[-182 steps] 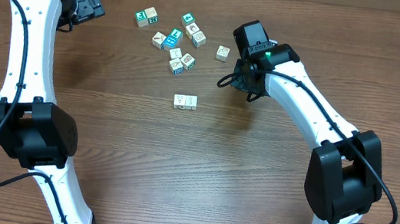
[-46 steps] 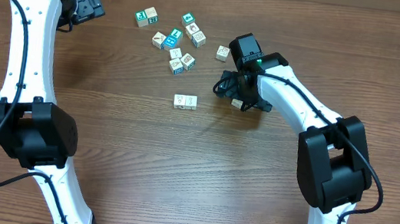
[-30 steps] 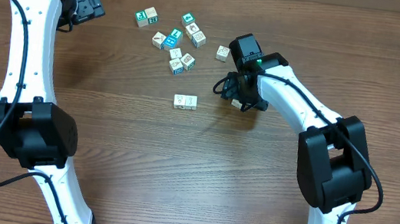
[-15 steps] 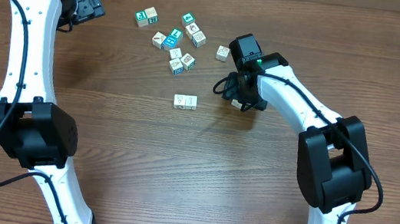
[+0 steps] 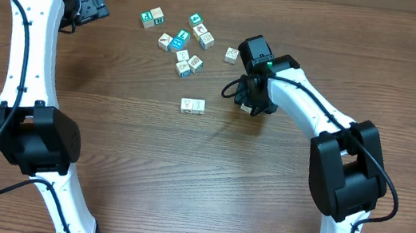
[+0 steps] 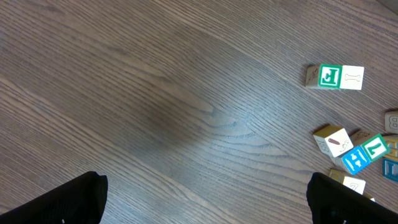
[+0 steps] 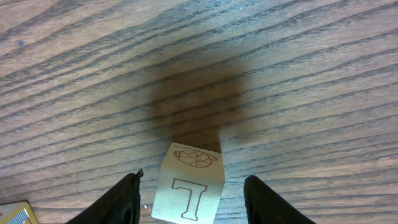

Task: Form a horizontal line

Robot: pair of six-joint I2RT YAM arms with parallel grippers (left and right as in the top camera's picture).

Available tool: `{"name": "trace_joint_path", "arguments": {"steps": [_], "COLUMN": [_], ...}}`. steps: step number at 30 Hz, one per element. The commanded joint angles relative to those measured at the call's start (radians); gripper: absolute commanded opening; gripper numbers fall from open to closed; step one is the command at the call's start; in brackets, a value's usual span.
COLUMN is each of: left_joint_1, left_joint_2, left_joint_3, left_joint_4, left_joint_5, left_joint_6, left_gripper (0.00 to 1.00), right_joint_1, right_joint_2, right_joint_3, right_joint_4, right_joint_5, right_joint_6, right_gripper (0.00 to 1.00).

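Currently mid-fetch: right gripper [image 7: 193, 186] jaws wide, straddling the pale wooden L-lettered cube [image 7: 186, 194], not yet clamped; next, close and carry it left to butt the short pale two-cube row [image 5: 192, 106].

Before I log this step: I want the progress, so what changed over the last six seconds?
The right arm folded in, bringing its pincer nearer the two-cube row. An L cube sits between its fingers, with gaps at both sides, so seemingly not clamped. Whether it was carried there cannot be told. The left arm, row and loose cubes stayed put.
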Motion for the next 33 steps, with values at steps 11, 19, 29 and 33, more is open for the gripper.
{"name": "trace_joint_path", "arguments": {"steps": [11,19,29,33], "left_joint_1": [0.001,0.001,0.001,0.001], "left_joint_2": [-0.01,-0.01,-0.01,-0.01], "left_joint_3": [0.014,0.014,0.014,0.014], "left_joint_4": [-0.003,-0.003,-0.003,-0.003], "left_joint_5": [-0.01,-0.01,-0.01,-0.01], "left_joint_6": [0.019,0.019,0.019,0.019], "left_gripper": [0.99,1.0,1.0,1.0], "right_joint_1": [-0.002,-0.002,-0.002,-0.002], "right_joint_2": [0.018,0.034,0.033,0.017], "right_joint_3": [-0.007,-0.007,-0.006,0.006], "right_joint_4": [0.009,0.015,0.015,0.003], "right_joint_5": [-0.002,-0.014,-0.013,-0.015], "right_joint_6": [0.031,0.031,0.029,0.029], "right_gripper": [0.47,0.42,0.24,0.24]}}
